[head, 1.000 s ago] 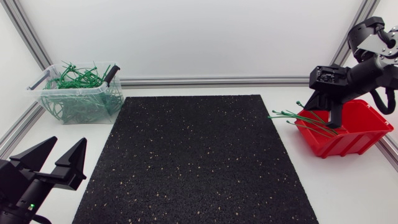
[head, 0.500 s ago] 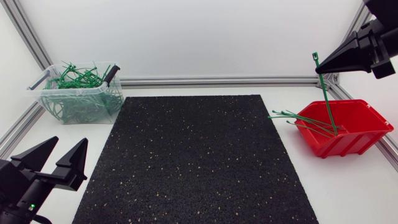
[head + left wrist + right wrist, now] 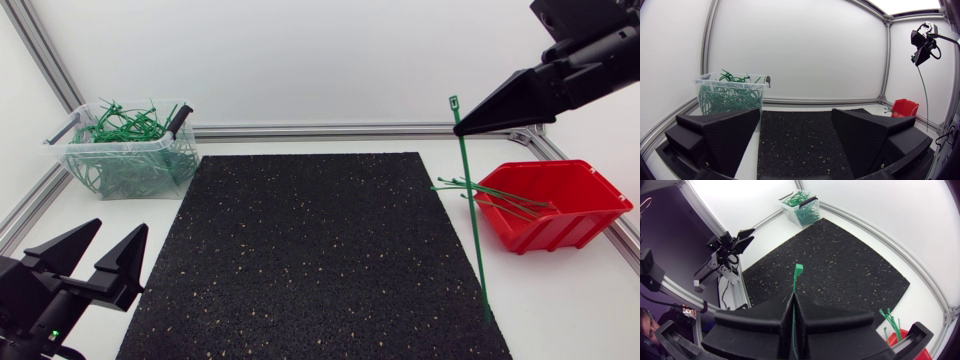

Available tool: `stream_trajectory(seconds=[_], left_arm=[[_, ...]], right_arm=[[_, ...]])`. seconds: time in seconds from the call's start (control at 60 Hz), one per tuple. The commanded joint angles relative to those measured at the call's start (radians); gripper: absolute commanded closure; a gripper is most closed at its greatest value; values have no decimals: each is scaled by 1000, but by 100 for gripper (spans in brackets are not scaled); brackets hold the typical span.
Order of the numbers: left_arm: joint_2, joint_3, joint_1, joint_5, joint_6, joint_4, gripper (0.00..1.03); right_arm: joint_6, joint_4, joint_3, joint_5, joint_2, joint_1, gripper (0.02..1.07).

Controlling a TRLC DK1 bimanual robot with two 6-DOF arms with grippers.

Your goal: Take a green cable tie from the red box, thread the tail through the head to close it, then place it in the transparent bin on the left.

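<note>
My right gripper [image 3: 466, 127] is high above the table, left of the red box [image 3: 560, 210], and shut on a green cable tie [image 3: 471, 205]. The tie hangs straight down, its head just above the fingertips and its tail near the mat's right edge. In the right wrist view the tie's head [image 3: 798, 270] sticks out past the closed fingers [image 3: 765, 315]. Several more green ties [image 3: 495, 195] lie over the red box's left rim. The transparent bin [image 3: 130, 155] at the far left holds many closed ties. My left gripper [image 3: 95, 258] stands open and empty at the near left corner.
A black speckled mat [image 3: 310, 250] covers the middle of the table. Aluminium rails [image 3: 330, 130] run along the back and side edges. In the left wrist view the bin [image 3: 730, 95] is ahead of the left finger and the red box [image 3: 904, 106] far beyond the right one.
My right gripper has risen out of the red box and moved left, carrying one cable tie clear of the box. The left arm has stayed put.
</note>
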Motion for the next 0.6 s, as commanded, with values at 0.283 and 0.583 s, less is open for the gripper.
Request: stream_trajectory(seconds=[0.283,0.583], left_arm=[[17,-6,-49,32,-27,15,4],[197,100,-104,87,-116,44,4]], right_arm=[[170,26,-125,-187,23,151,101],[357,232,-206,-231,46,300,101]])
